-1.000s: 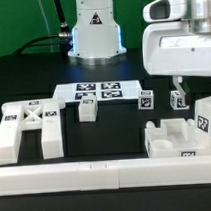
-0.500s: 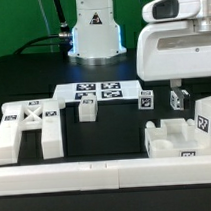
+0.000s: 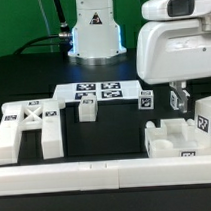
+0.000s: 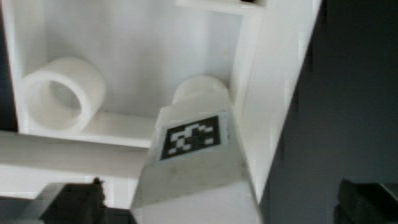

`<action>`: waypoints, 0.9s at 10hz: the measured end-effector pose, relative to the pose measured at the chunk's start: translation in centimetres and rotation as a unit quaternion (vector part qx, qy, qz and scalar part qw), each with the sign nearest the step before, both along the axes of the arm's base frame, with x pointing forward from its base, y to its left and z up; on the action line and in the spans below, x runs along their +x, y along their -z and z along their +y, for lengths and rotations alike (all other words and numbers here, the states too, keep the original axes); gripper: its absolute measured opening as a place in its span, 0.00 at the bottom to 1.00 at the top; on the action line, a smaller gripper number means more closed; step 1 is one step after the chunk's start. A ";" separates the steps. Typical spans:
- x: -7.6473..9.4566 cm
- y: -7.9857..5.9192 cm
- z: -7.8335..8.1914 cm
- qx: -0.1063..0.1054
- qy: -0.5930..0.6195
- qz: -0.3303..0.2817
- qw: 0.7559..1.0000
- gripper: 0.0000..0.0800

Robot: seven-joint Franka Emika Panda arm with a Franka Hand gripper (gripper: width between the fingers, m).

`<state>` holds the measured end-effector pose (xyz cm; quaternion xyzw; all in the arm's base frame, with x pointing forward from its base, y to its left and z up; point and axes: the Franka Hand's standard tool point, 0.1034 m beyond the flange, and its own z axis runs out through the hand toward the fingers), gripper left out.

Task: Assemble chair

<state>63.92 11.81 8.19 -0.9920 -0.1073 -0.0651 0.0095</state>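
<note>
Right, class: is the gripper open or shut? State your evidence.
Open. In the wrist view the fingertips of the gripper stand wide apart, one on either side of a tagged white chair part.

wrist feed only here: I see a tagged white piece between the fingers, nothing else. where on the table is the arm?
Observer: At the exterior view's right. The gripper hangs low over a cluster of chair pieces there.
Operator: where's the X frame?
Observer: The X-braced frame lies at the exterior view's far left, well apart from the gripper.
Operator: and the marker board?
Observer: The marker board lies mid-table between those two groups, with a small block by its near edge.
</note>
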 end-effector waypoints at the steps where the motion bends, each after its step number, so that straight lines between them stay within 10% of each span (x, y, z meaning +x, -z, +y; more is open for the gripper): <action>1: 0.1 0.0 -0.3 -0.002 -0.013 -0.001 1.000 0.81; 5: 0.0 0.0 -0.3 -0.001 -0.006 0.000 1.000 0.36; 9: 0.0 0.0 -0.4 0.017 0.094 0.004 0.995 0.36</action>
